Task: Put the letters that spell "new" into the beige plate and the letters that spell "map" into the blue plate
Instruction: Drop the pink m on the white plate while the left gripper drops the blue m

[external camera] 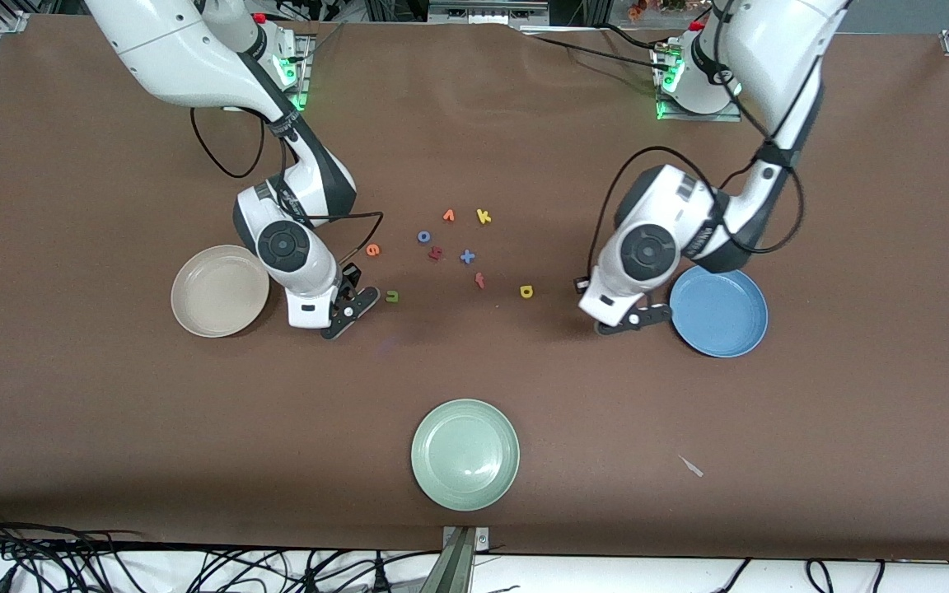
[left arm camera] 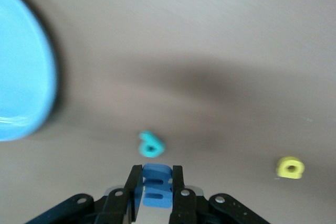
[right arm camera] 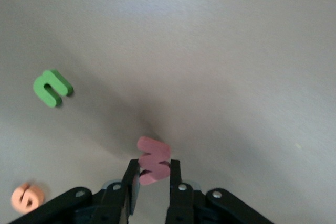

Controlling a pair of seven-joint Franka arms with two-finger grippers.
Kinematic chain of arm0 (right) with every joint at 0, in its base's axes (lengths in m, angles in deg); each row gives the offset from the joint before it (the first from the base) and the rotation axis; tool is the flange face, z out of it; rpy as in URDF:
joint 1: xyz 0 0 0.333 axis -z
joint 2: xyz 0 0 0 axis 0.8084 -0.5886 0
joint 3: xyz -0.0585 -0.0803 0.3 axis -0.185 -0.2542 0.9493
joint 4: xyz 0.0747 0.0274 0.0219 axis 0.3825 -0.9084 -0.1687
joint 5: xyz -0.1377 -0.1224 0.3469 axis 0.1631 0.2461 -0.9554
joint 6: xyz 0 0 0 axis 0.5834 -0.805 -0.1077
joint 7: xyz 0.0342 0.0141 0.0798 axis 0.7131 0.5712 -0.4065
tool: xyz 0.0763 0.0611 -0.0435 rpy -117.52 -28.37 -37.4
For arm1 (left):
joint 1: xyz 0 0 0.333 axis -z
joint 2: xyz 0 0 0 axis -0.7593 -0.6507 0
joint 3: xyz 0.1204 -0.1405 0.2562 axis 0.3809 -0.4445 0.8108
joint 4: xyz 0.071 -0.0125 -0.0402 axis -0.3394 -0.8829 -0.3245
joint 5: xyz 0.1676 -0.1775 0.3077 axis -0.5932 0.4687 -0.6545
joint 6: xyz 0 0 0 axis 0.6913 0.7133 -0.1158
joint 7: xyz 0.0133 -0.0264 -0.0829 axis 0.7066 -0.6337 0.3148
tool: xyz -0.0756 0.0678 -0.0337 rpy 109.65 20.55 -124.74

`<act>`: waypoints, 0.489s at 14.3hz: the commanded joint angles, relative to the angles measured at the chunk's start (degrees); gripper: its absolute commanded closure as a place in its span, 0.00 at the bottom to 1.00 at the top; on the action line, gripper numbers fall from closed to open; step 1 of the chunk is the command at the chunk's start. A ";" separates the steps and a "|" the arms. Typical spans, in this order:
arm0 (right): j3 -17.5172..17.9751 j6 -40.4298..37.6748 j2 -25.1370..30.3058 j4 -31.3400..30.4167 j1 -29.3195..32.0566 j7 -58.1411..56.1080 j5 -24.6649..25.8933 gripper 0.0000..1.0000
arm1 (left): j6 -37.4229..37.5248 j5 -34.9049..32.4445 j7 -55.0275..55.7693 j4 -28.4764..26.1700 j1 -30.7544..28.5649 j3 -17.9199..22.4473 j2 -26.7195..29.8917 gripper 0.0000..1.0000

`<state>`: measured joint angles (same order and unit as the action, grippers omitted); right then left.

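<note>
Front view: right gripper [external camera: 357,311] sits low over the table betw. the beige plate [external camera: 220,291] and the green "n" [external camera: 392,296], just beside the plate's rim twd the middle of the table. Left gripper [external camera: 638,319] hangs low just beside the blue plate [external camera: 718,310], on the side twd the table's middle. Loose letters lie scattered betw. the two arms: orange "e" [external camera: 373,249], yellow "a" [external camera: 526,291], yellow "k" [external camera: 483,217], blue "o" [external camera: 423,237], red "f" [external camera: 480,281], a dark red letter [external camera: 435,254], a blue cross-shaped piece [external camera: 467,257] and another small orange letter [external camera: 448,216]. A pale green plate [external camera: 465,454] rests nearest the camera, well apart from the rest. Both task plates look bare here (what each gripper carries is too small to tell from this view).

Left wrist view: left gripper's fingers [left arm camera: 180,190] are pinched tight on the blue "m" [left arm camera: 156,184], which is held flat betw. them. The teal "p" [left arm camera: 151,145] lies on the table just past the fingertips, not touching the "m". Yellow "a" farther off; blue plate's rim at the frame edge.

Right wrist view: right gripper's fingers [right arm camera: 174,184] are clamped on the pinkish-red "w" [right arm camera: 153,160], abt half of it sticking out past the tips. Green "n" and orange "e" lie on the table nearby, apart from each other.
</note>
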<state>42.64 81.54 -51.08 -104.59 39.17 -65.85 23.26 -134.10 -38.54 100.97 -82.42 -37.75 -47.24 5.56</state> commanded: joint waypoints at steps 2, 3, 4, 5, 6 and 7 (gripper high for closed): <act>-3.76 -3.30 5.24 -3.17 1.68 -6.24 -0.60 1.00 | 5.27 -0.17 -16.00 0.34 -9.34 -0.32 1.18 1.00; -5.52 -3.21 7.08 -4.66 1.68 -9.14 -0.77 1.00 | 5.45 -0.17 -18.56 0.07 -11.36 -0.32 1.18 1.00; -7.28 -2.95 8.75 -6.33 1.85 -11.86 -1.38 1.00 | 5.71 -0.17 -20.24 -0.54 -12.60 -0.23 1.00 1.00; -8.87 -1.90 9.98 -8.26 2.03 -13.89 -1.82 1.00 | 5.62 -0.60 -21.30 -1.16 -14.27 -0.23 0.57 1.00; -10.19 0.02 11.13 -10.37 2.03 -15.48 -1.83 1.00 | 5.28 -2.70 -22.62 -2.21 -16.03 -0.32 0.21 1.00; -11.59 2.13 11.75 -12.04 2.03 -16.62 -1.83 1.00 | 4.14 -4.98 -24.72 -3.87 -16.83 -0.32 0.12 1.00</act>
<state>33.01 79.84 -43.43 -110.41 41.33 -79.20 22.61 -129.10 -40.19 79.63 -83.66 -52.98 -46.92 5.75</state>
